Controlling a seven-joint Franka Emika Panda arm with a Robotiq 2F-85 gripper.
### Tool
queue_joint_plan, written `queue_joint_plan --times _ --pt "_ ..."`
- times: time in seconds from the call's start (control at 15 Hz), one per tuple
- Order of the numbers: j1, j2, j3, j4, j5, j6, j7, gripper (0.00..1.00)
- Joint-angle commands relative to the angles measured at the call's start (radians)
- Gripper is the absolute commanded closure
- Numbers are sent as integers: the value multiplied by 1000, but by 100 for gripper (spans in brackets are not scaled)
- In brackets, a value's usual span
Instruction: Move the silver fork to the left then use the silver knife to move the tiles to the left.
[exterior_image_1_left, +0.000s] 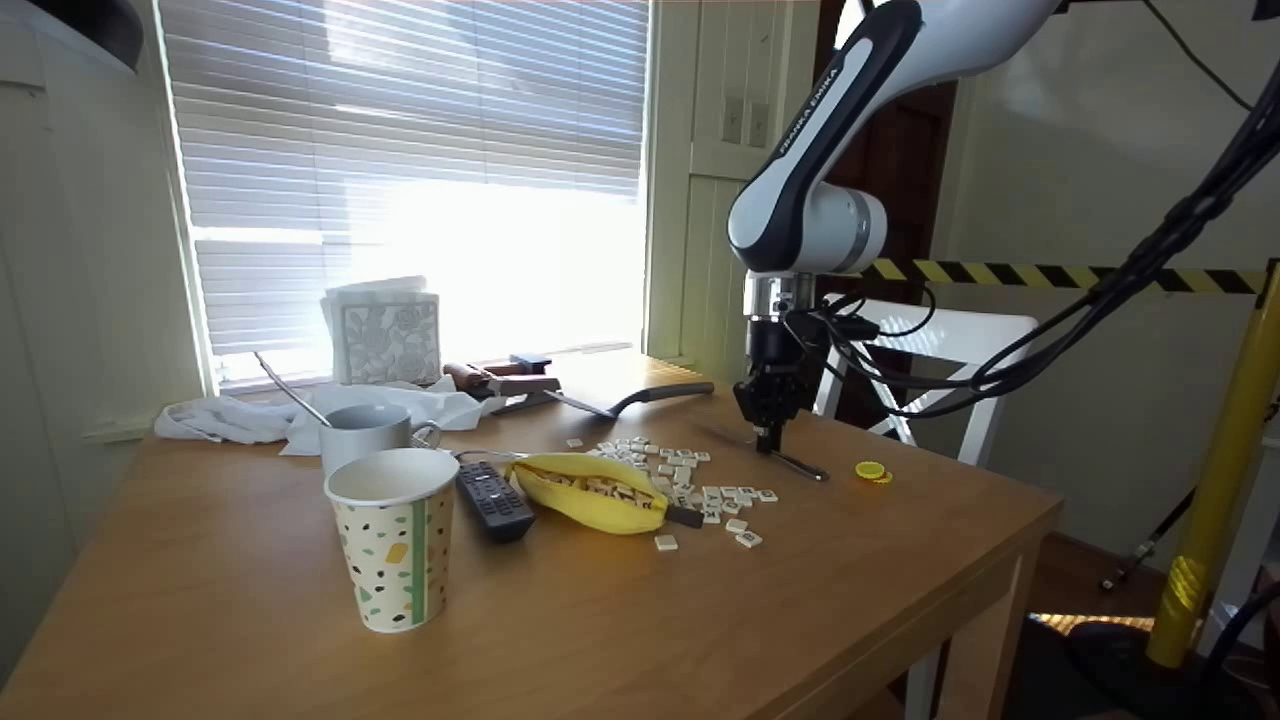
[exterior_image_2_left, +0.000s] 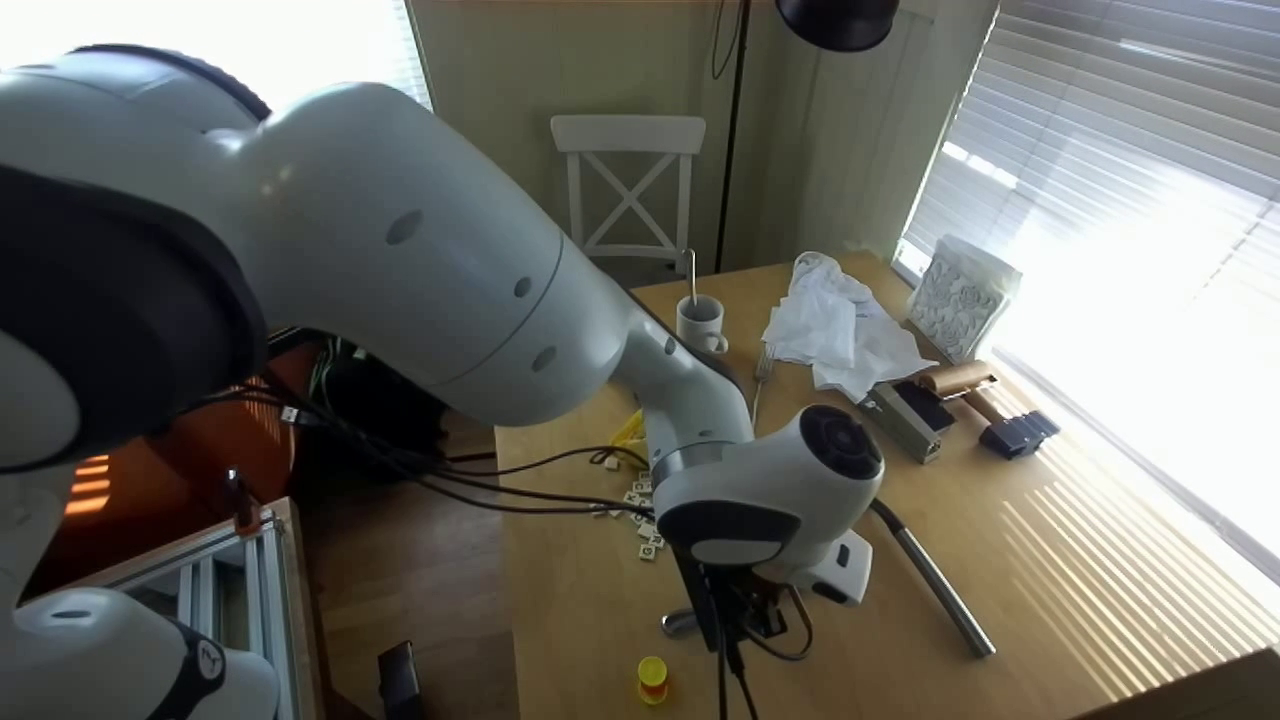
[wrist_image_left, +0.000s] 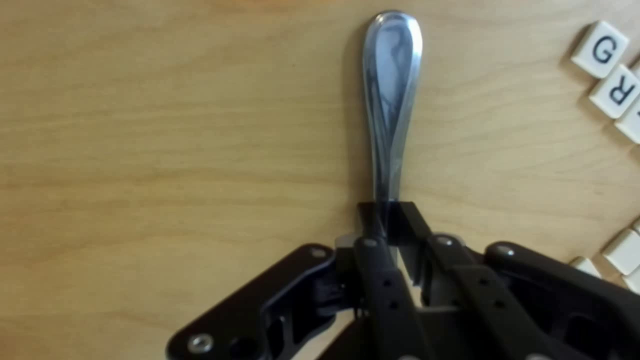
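Currently, gripper (wrist_image_left: 384, 217) is clamping the silver knife (wrist_image_left: 389, 122) by its handle, with the tiles (exterior_image_1_left: 683, 476) lying near and the silver fork (exterior_image_2_left: 765, 367) lying near the mug (exterior_image_2_left: 699, 316).

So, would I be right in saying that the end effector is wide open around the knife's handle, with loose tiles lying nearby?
Not quite: the end effector isn't wide open; the wrist view shows it closed on the knife, at the handle. Loose tiles do lie nearby.
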Motion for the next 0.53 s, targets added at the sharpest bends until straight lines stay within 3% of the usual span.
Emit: queue_joint_plan --times 0.0,0.2,0.27,0.33,0.47 --pt "10 36 -9 50 -31 -56 20 96" --pt "14 44 -11 68 -39 -82 16 96" --pt "15 44 -9 71 -45 -86 9 61" --pt "19 44 -9 74 -53 -89 7 59" --pt "35 26 -18 64 -71 -83 27 46"
